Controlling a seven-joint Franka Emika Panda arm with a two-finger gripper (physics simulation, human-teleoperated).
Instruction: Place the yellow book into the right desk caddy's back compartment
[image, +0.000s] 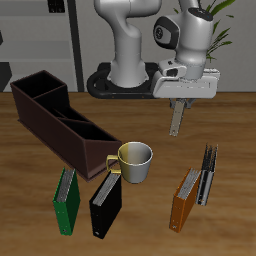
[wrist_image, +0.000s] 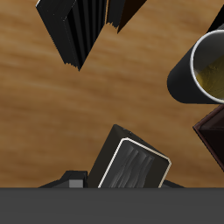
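My gripper (image: 177, 102) is shut on the yellow book (image: 176, 122), a thin tan-grey slab that hangs below the fingers, edge-on and clear of the table. In the wrist view the book (wrist_image: 133, 164) shows close up as a dark grey face with a pale rim, slightly tilted. The right desk caddy (image: 48, 132) is a long dark brown open box with thin dividers, lying diagonally on the table. The gripper is apart from it, beyond its nearer end and past the mug. One corner of the caddy (wrist_image: 213, 133) shows in the wrist view.
A pale mug (image: 135, 160) (wrist_image: 206, 66) stands by the caddy's nearer end, between caddy and gripper. An orange book (image: 183, 200) and a dark grey book (image: 208, 175) (wrist_image: 74, 31) stand toward the front edge below the gripper. A black book (image: 105, 205) and a green book (image: 66, 200) stand near the front.
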